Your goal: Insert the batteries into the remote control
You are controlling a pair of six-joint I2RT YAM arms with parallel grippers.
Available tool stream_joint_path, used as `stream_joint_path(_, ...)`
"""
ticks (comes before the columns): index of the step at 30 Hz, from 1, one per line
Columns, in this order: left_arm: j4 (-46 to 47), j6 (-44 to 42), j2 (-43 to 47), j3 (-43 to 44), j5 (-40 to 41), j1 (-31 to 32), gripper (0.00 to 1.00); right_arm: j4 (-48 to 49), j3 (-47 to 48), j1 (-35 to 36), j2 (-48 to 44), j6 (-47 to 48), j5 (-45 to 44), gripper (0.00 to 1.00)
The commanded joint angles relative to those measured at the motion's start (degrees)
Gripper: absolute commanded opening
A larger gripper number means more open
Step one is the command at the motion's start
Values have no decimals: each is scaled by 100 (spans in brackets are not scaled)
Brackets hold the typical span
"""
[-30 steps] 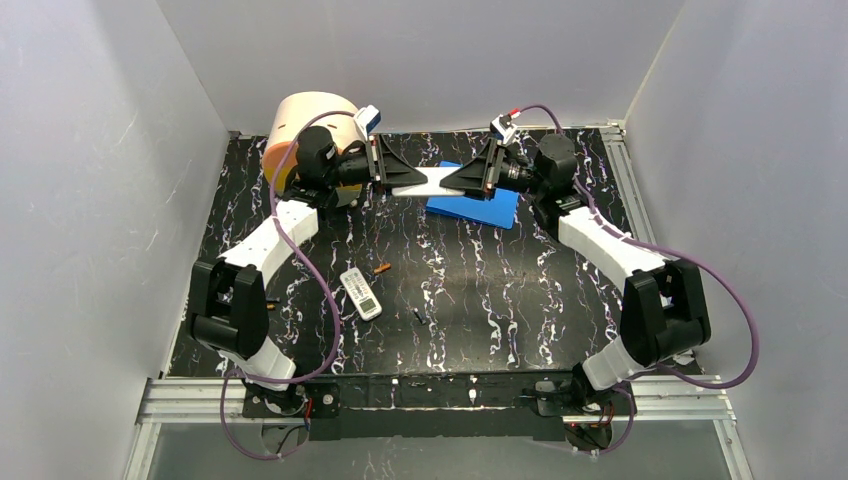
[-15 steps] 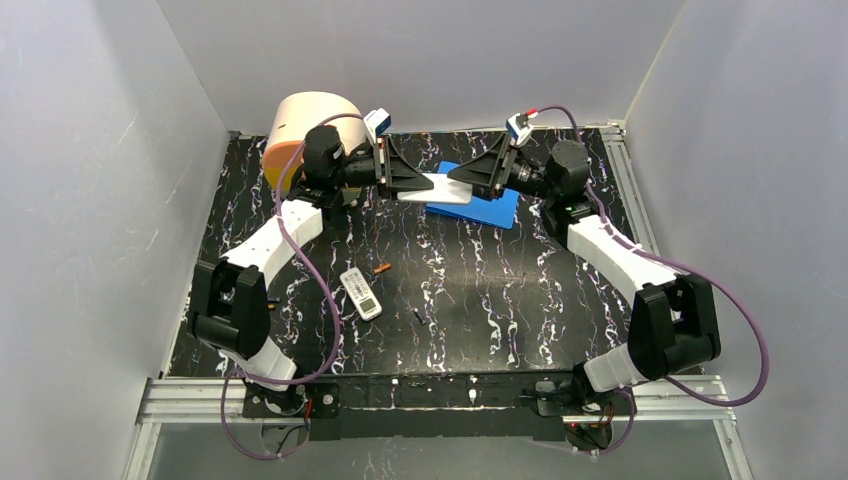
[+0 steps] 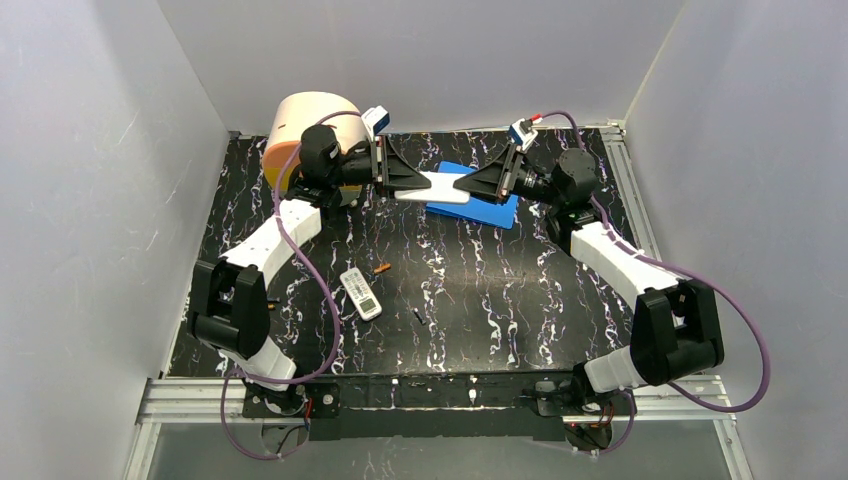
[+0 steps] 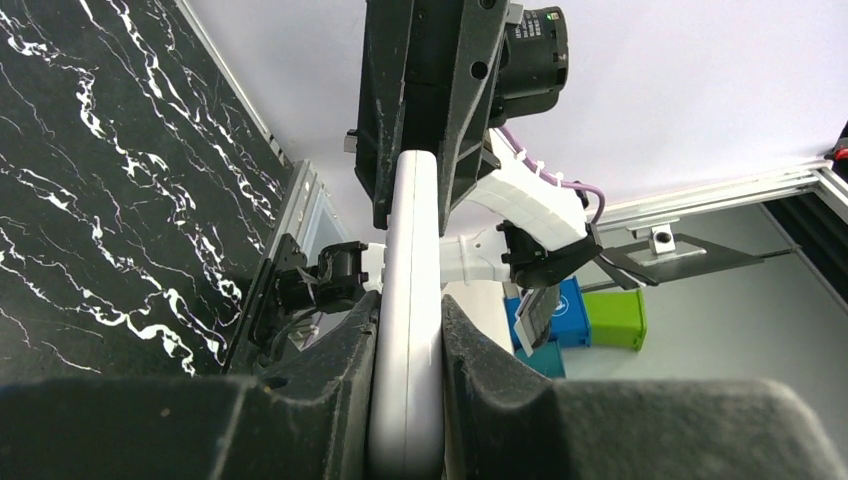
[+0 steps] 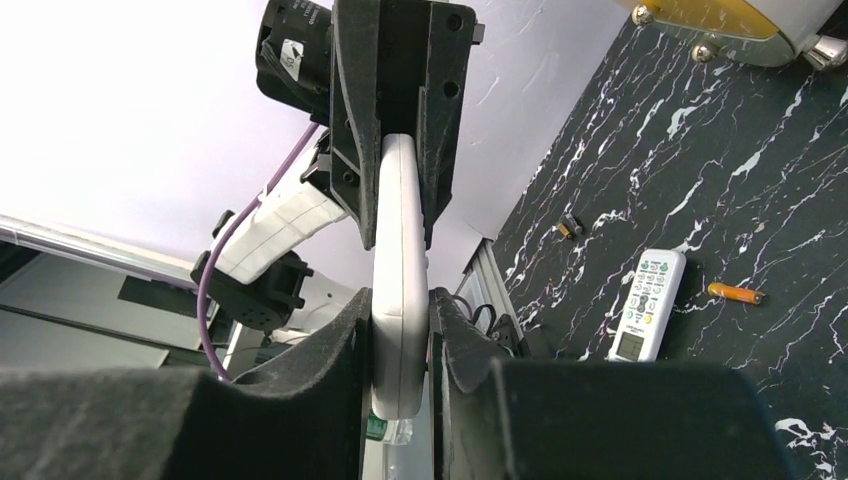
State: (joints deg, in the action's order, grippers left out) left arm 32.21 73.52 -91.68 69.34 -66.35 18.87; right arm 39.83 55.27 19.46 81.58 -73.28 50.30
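I count 2 remotes | plain white plastic remote (image 3: pixel 445 190) pinched between left gripper (image 3: pixel 420 182) and right gripper (image 3: pixel 464 185) | buttoned white remote (image 3: pixel 361 293) lying loose | 1 orange cylindrical battery (image 3: pixel 382 268), 1 dark cylindrical battery (image 3: pixel 418 316), 2 more batteries together near the table's left edge

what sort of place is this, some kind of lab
Likely a robotics test cell: left arm and right arm mounted on a metal rail, holding a remote between them, over a black table boxed in by white walls.

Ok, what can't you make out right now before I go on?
The white remote, held up: edge-on in both wrist views, tiny in the top view; its battery bay cannot be seen.
The dark battery: a speck in the top view, ends unreadable.
The blue slab: partly covered by the remote, top view.
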Motion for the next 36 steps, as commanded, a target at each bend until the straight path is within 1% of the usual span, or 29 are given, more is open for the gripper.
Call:
stream_joint_path(1,190,78,1,167,-113,72,0,-7,228,88,-94,397,42,21)
stream_joint_path(3,190,43,-15,154,-102,192,0,-691,491,259,-74,940,-61,19)
stream_joint_path(5,190,39,-37,129,-40,268,0,-1109,690,389,-23,1245,-119,19)
stream_joint_path(7,192,12,-51,119,12,292,0,-1080,718,414,13,1245,-123,20)
stream_joint_path(10,196,4,-76,191,5,294,0,-957,734,410,24,1211,-66,27)
stream_joint_path(17,198,-39,-71,273,-1,256,0,-889,685,411,-33,1210,-92,35)
stream_joint_path(21,202,-70,-57,322,-137,153,0,-953,624,348,-72,1223,-91,44)
stream_joint_path(22,199,-92,-43,333,-213,126,0,-1006,661,305,-68,1280,-1,50)
stream_joint_path(25,203,-273,10,296,-526,62,0,-1533,933,159,-66,1918,505,68)
stream_joint_path(26,204,-381,28,265,-669,53,0,-1715,1041,150,-78,2204,703,73)
stream_joint_path(27,210,-499,41,206,-859,46,0,-1957,1164,147,-95,2505,851,76)
stream_joint_path(30,222,-855,102,20,-1348,-5,0,-3074,1524,177,-122,3676,1267,79)
stream_joint_path(33,223,-1183,222,-154,-1652,-41,0,-4658,1796,176,-143,5161,1464,79)
stream_joint_path(34,221,-1255,247,-179,-1728,-42,0,-4951,1838,189,-143,5457,1540,78)
stream_joint_path(36,221,-1349,308,-225,-1791,-47,0,-5111,1831,238,-151,5662,1655,78)
